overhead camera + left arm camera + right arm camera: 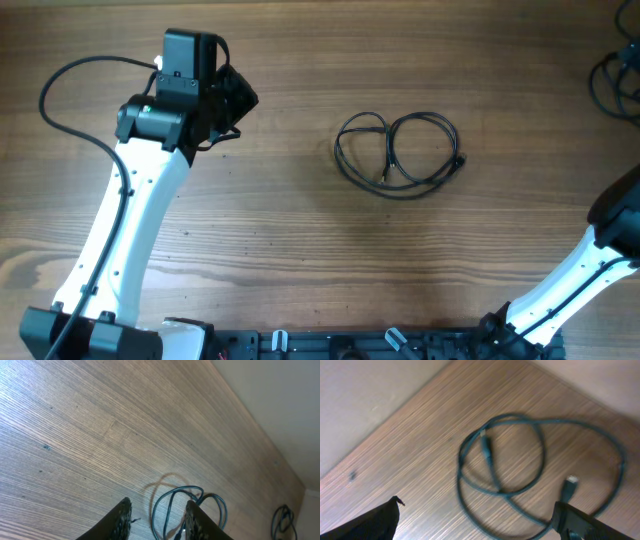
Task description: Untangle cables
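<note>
overhead view puts the thin black flexible cables (398, 150) just right of frame centre, two loose overlapping loops lying flat on the brown wood-grain table (300, 250). they look light, limp and a little springy, likely to slide on smooth wood. a stiff plug end or the strand where the loops cross seems the best hold. a second tangle of dark cord (612, 85) sits at the upper right edge. open wood surrounds the loops, the table's edge well apart. the left gripper (157, 527) stands partly parted, empty. the right gripper (476, 510) gapes wide, holding nothing.
</note>
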You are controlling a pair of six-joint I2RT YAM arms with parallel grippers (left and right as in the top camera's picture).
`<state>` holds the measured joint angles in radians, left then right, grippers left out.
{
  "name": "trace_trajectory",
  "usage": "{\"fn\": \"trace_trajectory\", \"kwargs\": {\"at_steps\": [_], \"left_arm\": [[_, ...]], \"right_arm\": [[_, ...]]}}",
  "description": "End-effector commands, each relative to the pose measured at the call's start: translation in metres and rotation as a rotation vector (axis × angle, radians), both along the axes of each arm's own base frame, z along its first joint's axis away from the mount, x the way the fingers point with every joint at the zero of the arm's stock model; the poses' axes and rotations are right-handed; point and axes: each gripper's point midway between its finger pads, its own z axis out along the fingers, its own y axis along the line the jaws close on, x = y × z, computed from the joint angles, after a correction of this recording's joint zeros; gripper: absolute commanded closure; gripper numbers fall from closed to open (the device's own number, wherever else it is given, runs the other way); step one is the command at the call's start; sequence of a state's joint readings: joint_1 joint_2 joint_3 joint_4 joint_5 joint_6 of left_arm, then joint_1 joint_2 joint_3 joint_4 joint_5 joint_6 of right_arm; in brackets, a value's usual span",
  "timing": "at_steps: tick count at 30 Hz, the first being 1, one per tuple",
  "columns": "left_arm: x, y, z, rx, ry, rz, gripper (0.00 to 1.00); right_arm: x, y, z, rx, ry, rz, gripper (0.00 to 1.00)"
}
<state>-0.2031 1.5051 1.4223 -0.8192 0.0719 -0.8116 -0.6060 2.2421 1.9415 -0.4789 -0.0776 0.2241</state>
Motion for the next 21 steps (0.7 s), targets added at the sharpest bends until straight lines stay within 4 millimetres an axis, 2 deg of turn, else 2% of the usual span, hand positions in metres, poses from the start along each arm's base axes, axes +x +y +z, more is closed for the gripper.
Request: {"fn": "trace_trajectory", "kwargs": {"at_steps": [1,3,6,9,10,12,15,21], "left_arm": [[0.003,0.001,-0.003,0.028,-0.001,-0.009,0.64],[0.003,0.001,-0.004,0.029,0.002,-0.01,0.68],[0.002,0.002,-0.004,0.03,0.008,-0.01,0.73],[0.002,0.002,-0.004,0.029,0.007,-0.01,0.65],[0.001,0.0,-0.004,0.03,0.007,-0.014,0.6],[-0.001,-0.006,-0.005,0.031,0.011,-0.032,0.59],[-0.006,-0.025,-0.005,0.07,-0.005,-0.131,0.57],[-0.015,-0.052,-0.005,0.098,-0.017,-0.227,0.49]], "right_arm": [[0.008,0.033,0.057,0.076,-0.134,0.115,0.0],[0.005,0.062,0.087,0.158,-0.19,0.196,0.0],[-0.014,0.122,0.146,0.275,-0.266,0.368,0.0],[-0.033,0.164,0.17,0.292,-0.241,0.441,0.0],[-0.042,0.187,0.178,0.311,-0.219,0.474,0.0],[-0.056,0.227,0.188,0.312,-0.191,0.593,0.0],[-0.073,0.272,0.195,0.293,-0.141,0.711,0.0],[-0.081,0.313,0.185,0.295,-0.058,0.79,0.0]]}}
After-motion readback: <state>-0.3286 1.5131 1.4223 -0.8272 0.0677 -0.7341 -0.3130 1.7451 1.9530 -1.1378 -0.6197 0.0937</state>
